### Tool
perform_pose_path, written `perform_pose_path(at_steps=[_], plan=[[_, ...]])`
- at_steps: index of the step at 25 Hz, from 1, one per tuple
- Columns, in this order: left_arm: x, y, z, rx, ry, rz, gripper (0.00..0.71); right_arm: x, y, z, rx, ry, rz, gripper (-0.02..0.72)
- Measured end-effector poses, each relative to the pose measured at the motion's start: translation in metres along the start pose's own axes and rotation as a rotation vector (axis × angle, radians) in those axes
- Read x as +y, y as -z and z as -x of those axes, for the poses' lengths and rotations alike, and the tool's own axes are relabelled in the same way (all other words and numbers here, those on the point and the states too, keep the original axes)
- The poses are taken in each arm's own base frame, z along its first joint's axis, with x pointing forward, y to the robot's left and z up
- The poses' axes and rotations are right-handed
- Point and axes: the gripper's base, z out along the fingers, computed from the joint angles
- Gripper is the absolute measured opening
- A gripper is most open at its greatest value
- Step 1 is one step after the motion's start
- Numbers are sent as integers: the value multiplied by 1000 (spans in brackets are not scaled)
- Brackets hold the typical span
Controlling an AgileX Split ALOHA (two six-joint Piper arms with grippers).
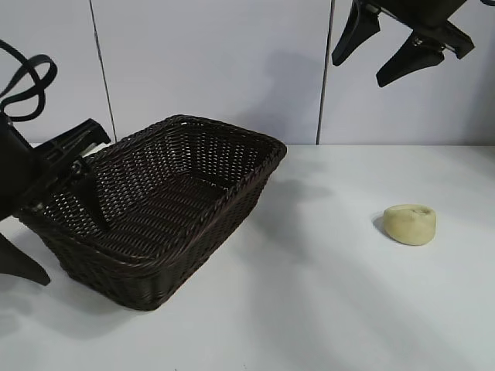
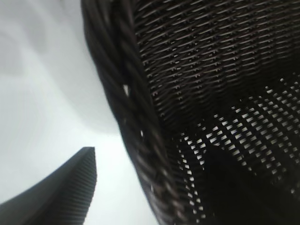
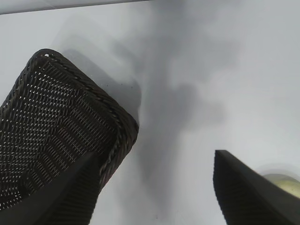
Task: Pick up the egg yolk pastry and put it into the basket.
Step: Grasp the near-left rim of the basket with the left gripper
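Egg yolk pastry [image 1: 411, 223] untouched on table [image 1: 325, 309], well apart from wicker basket [image 1: 232, 193]. Right gripper [image 1: 402, 46] high above, jaws wide, empty. Left gripper [image 1: 66, 185] astride the basket rim, jaws apart; may push the basket away.

Exterior cam faces the arms from just above the desk [image 1: 325, 309]. Left wrist cam hugs the basket [image 2: 187, 93] rim; right wrist cam, higher, shares it.

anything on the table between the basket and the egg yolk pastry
Nothing. In the exterior view the white table is bare between the basket and the egg yolk pastry, apart from a faint shadow.
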Motion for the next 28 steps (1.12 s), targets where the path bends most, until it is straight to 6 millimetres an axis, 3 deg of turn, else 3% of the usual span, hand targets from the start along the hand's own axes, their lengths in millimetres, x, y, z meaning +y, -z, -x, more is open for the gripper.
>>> perform_pose_path(at_steps=[4,10,15,24,28], plan=[[0,-4,1,-4,4,2,437,0,0,0,0,0,0,496],[0,-4,1,-10,7,-5,206,0,0,0,0,0,0,496],[-1,-4,2,-14,24,-13,111,0,0,0,1,0,0,496],[0,-3,2,3,54,4,99,0,0,0,1,0,0,496],[-3,10,11,20,77,7,99,0,0,0,1,0,0,496]])
